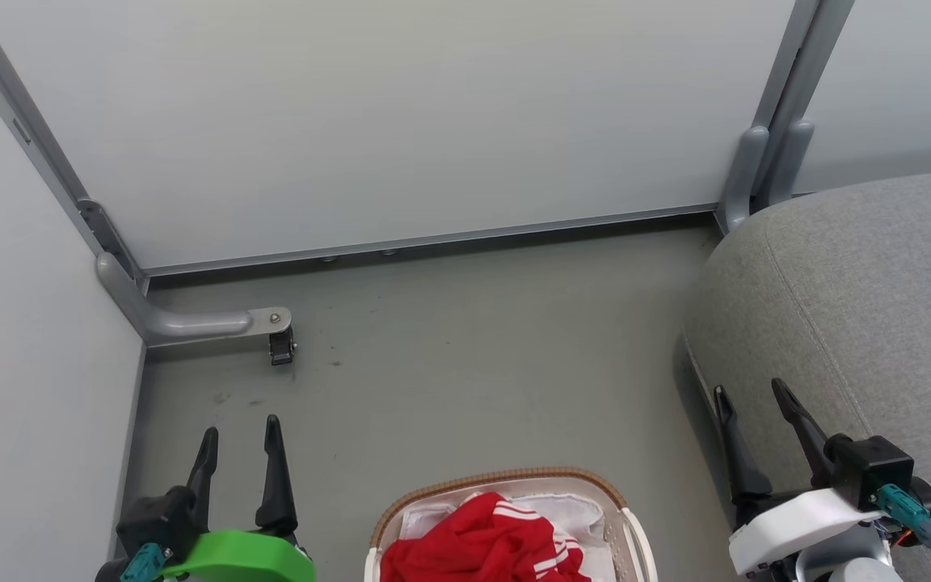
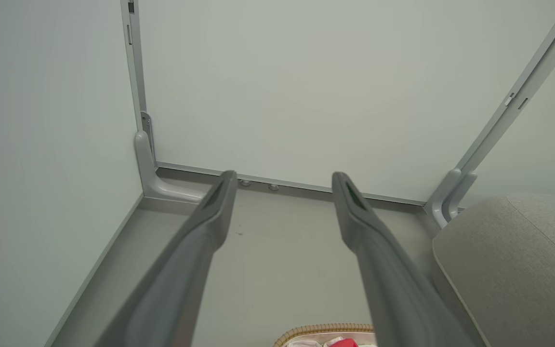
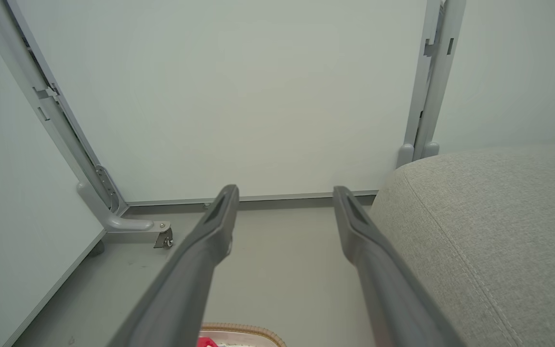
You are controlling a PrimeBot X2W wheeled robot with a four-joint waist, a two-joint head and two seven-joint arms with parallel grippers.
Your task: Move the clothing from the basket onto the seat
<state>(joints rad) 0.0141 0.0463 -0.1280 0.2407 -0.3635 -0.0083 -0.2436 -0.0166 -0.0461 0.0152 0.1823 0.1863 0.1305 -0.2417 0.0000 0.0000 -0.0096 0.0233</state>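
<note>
At the near edge of the head view, the basket (image 1: pixel 506 478) sits on the floor (image 1: pixel 473 339) with the red clothing (image 1: pixel 482 541) heaped inside. The seat (image 1: pixel 861 307) at right carries no garment where we see it, so we judge nothing moved yet. Left gripper (image 1: pixel 242 427) and right gripper (image 1: pixel 750 388) flank the basket, jaws spread, empty. In each wrist view, 2 fingers (image 2: pixel 374 250) point far, apart over floor.
</note>
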